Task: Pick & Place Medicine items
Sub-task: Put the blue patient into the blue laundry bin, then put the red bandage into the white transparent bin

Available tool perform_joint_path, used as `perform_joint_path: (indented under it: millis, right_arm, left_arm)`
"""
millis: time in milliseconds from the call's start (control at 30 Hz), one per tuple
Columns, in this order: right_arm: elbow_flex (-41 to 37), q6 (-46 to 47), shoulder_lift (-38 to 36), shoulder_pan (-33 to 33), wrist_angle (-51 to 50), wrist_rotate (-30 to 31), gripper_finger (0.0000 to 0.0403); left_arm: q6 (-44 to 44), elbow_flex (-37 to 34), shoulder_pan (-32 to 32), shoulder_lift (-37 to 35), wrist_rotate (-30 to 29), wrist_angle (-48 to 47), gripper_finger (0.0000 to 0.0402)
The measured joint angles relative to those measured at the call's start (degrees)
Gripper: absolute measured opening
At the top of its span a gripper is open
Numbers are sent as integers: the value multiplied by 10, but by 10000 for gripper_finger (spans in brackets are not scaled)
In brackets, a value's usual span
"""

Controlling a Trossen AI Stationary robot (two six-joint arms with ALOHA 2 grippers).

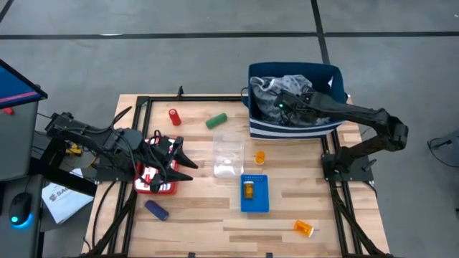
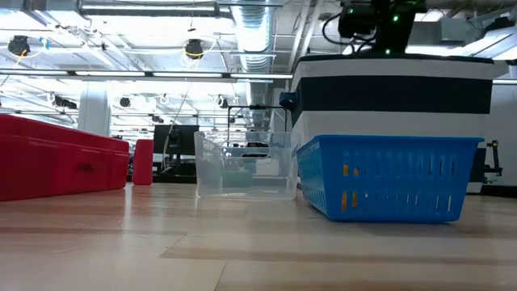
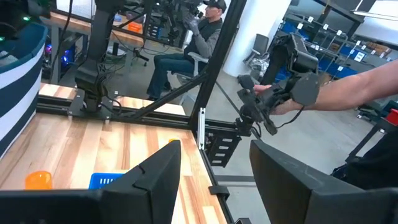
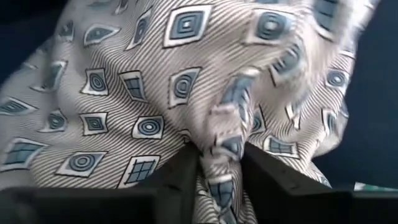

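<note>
My right gripper reaches down into the blue-and-white striped bin and is shut on the grey-white patterned cloth lying in it. My left gripper is open over the right edge of the red-and-white first-aid case, fingers pointing toward the table's right. Lying on the table are a red tube, a green tube, a dark-blue tube and two orange pill bottles. A third orange bottle lies in the small blue basket. My right gripper pinches a raised fold of the patterned cloth between its two fingers, several layers bunched together. It comes from above, pointing down into the bin. The rest of the cloth lies spread in the bin around the fingers.
A clear plastic container stands mid-table between the case and the blue basket. Black frame rails run along the table's edges. In the left wrist view a person's arm holds a gripper device beyond the table, and another person sits farther back.
</note>
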Motion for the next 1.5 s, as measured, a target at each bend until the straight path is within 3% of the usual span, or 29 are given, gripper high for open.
perform_joint_path:
  millis: [233,400,500,667,833,1067,1133,1300,1500]
  right_arm:
    - [0,3,-71,0,6,-2,182]
    - [8,5,-135,2,29,-4,209]
    - [25,23,-175,5,70,-42,214]
    - [41,83,-240,6,158,-154,212]
    - [41,167,-278,14,240,-311,210]
    - [41,256,-266,127,286,-543,210]
    - [41,275,-247,185,287,-551,210]
    - [41,263,-168,317,321,-481,210]
    - [41,257,-64,368,404,-465,210]
  left_arm:
    - [3,0,0,0,-1,2,186]
    - [4,0,4,0,-19,2,186]
    - [4,0,14,0,-20,2,186]
    - [10,0,33,0,-20,15,186]
    - [67,0,39,0,-20,48,186]
    - [94,0,39,0,-20,62,186]
    - [94,0,39,0,-21,62,186]
    - [94,0,39,0,-32,62,186]
    - [94,0,39,0,-53,61,186]
